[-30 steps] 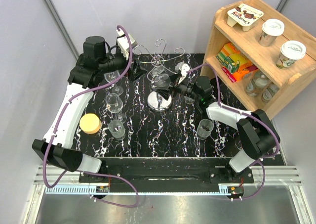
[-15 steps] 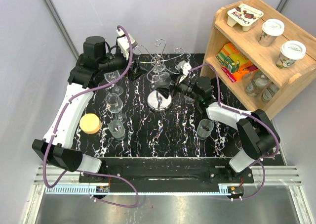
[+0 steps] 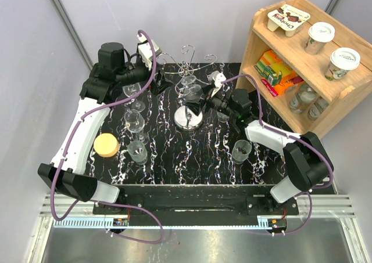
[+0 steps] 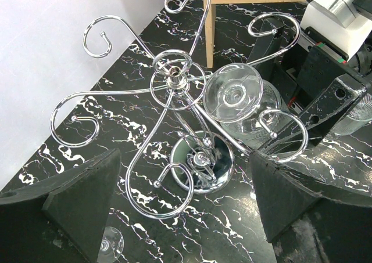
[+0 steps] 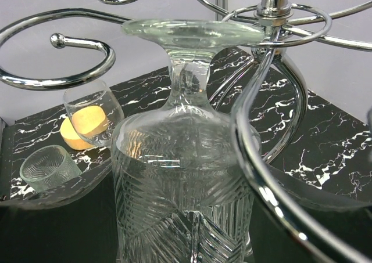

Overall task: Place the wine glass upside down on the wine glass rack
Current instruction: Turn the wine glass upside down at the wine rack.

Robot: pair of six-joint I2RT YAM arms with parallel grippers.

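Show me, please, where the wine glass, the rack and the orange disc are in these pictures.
wine glass [image 4: 235, 94]: left wrist view, on its round foot, which faces up.
rack [image 4: 174, 72]: left wrist view, on the hub at the top of its post.
orange disc [image 3: 107, 144]: top view, on its flat top.

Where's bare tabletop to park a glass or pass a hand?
Free: the near-centre strip of table, bordered by the rack base, the ribbed tumbler on the left and a short glass on the right. Crowded: the stemmed glasses by the left arm, and the rack with the right end effector at it.
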